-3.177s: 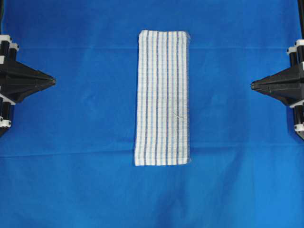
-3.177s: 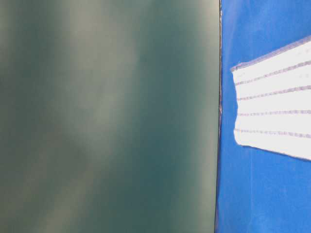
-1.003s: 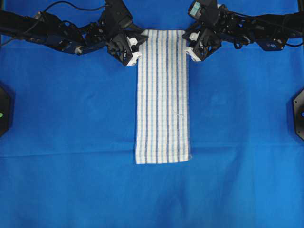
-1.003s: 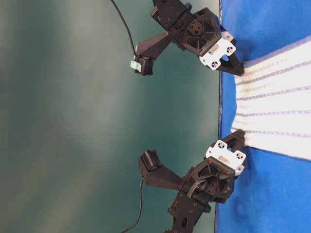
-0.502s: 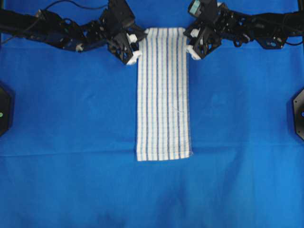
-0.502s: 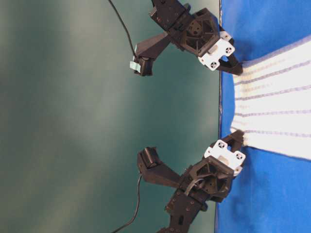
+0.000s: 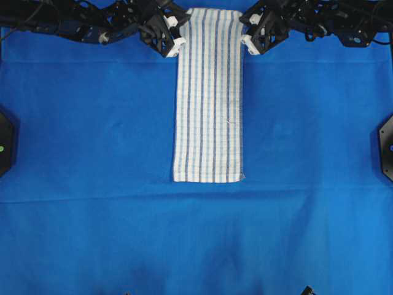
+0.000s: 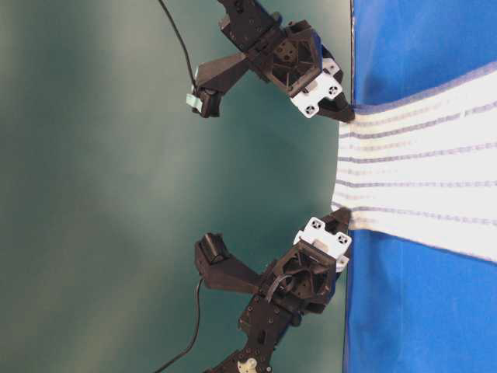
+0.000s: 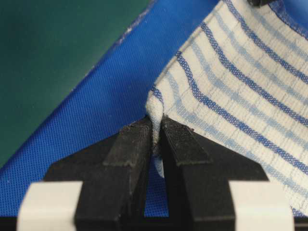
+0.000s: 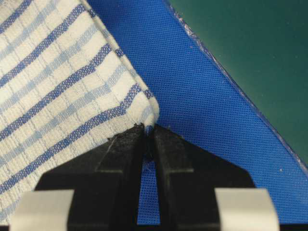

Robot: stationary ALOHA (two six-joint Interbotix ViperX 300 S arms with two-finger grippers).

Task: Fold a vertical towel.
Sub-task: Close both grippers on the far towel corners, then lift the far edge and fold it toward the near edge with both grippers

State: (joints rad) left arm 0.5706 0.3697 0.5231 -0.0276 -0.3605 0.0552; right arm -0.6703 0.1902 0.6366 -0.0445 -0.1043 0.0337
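The towel (image 7: 209,98), white with thin light and dark blue lengthwise stripes, lies lengthwise on the blue sheet (image 7: 92,153). My left gripper (image 7: 179,32) is shut on its far left corner. My right gripper (image 7: 243,32) is shut on its far right corner. In the left wrist view the corner of the towel (image 9: 240,86) is pinched between the black fingers of the left gripper (image 9: 156,127). The right wrist view shows the right gripper (image 10: 149,130) pinching the towel (image 10: 57,82) the same way. At table level the towel's far end (image 8: 427,179) hangs lifted past the sheet's edge between the right gripper (image 8: 343,113) and the left gripper (image 8: 343,221).
The blue sheet covers the whole table top in the overhead view. Beyond its far edge is a dark green surface (image 8: 116,194). Black arm bases sit at the left edge (image 7: 5,141) and the right edge (image 7: 387,144). Both arms stretch along the far edge.
Both grippers have moved toward the far edge and down, and now have the corners in their grip. The towel's far end has lifted, and its near edge has slid away from the front.
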